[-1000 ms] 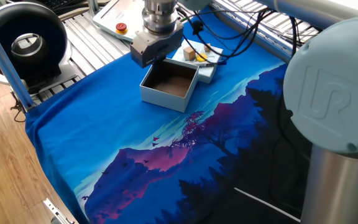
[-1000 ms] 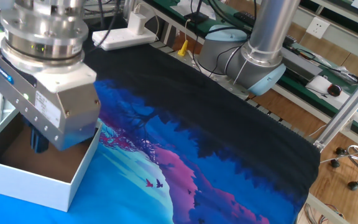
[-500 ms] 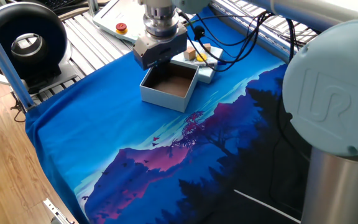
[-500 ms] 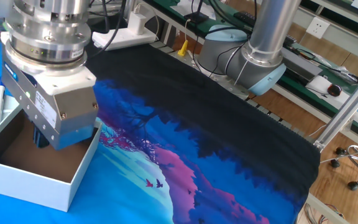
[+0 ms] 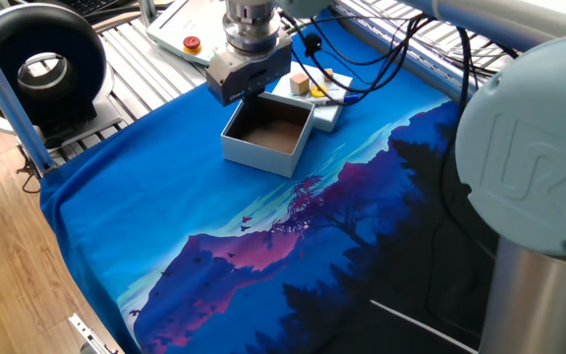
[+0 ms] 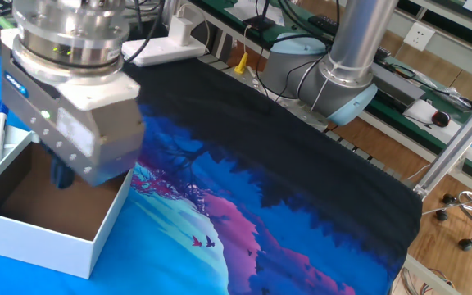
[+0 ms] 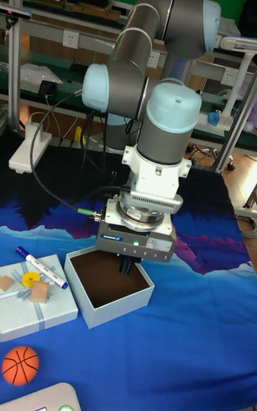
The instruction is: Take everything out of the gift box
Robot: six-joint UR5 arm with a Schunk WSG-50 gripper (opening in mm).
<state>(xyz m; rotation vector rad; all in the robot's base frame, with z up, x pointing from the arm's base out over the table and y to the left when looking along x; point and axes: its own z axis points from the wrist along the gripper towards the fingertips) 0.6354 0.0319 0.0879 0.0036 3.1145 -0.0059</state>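
Observation:
The gift box (image 7: 139,296) stands open on the blue cloth, and its brown floor (image 5: 271,128) looks bare. My gripper (image 7: 128,266) hangs over the box's far side, its dark fingertips close together just above the rim; nothing shows between them. In the other fixed view its grey body hides most of the fingers (image 6: 60,174) above the box (image 6: 64,246). Beside the box lies the flat lid (image 7: 58,309), which carries a blue-and-white pen (image 7: 41,266), a yellow disc (image 7: 28,280) and two wooden cubes (image 7: 39,292). An orange ball (image 7: 20,364) rests on the cloth in front of the lid.
The arm's base (image 6: 334,82) stands at the table's far edge behind the dark part of the cloth. A white power strip (image 6: 166,45) and cables lie behind the box. A black round device (image 5: 42,69) and a red button (image 5: 193,43) sit beyond the cloth.
The gripper has risen slightly over the box and turned a little. The box and the items on the lid have not moved.

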